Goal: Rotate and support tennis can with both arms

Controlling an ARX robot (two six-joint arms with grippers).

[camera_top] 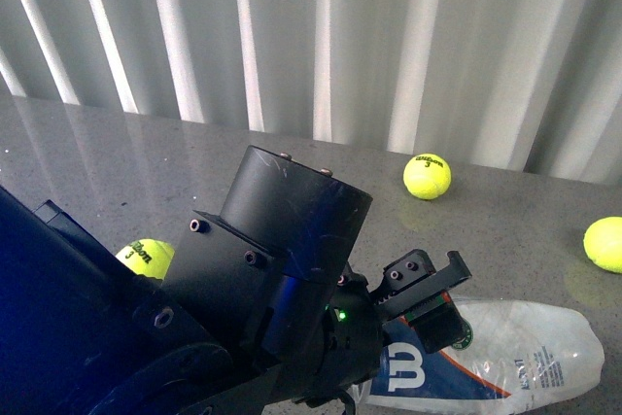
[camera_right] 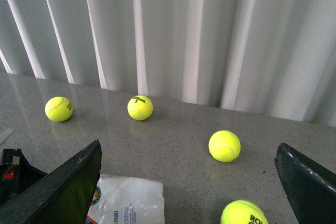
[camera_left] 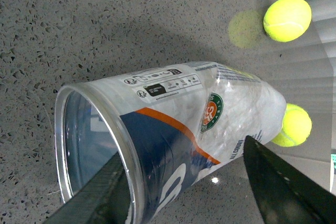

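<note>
Left gripper (camera_left: 182,148) gapes astride the lying tennis can (camera_left: 173,108); right gripper (camera_right: 188,145) gapes empty, tennis balls (camera_right: 224,146) around.

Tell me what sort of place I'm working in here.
Probably an indoor test or demo bench: a speckled grey countertop, a white pleated curtain behind it, and loose tennis balls around a tennis can lying on its side.

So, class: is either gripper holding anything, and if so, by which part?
Nothing is held. The left gripper hangs open astride the tennis can, not closed on it; the right gripper is open and empty.
</note>
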